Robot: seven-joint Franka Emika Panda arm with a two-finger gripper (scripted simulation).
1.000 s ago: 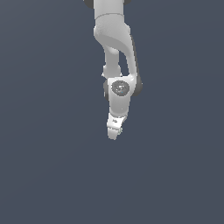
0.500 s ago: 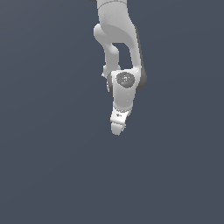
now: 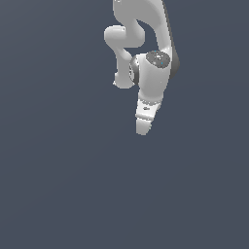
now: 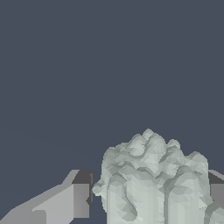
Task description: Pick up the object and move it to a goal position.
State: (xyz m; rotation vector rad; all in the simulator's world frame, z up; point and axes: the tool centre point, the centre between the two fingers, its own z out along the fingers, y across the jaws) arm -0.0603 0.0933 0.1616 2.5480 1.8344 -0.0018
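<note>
The white arm hangs down from the top of the exterior view, and my gripper (image 3: 142, 130) points downward at its end. In the wrist view, the object (image 4: 153, 179), a pale grey-green lumpy blob with a mottled surface, sits between my two fingers (image 4: 81, 199). The jaws are closed against its sides. In the exterior view the object is hidden behind the gripper. No goal marker shows in either view.
A plain dark blue-grey surface (image 3: 58, 185) fills both views around the arm. No other objects or edges are in view.
The arm and gripper have moved toward the exterior view's right and upward, carrying the object along.
</note>
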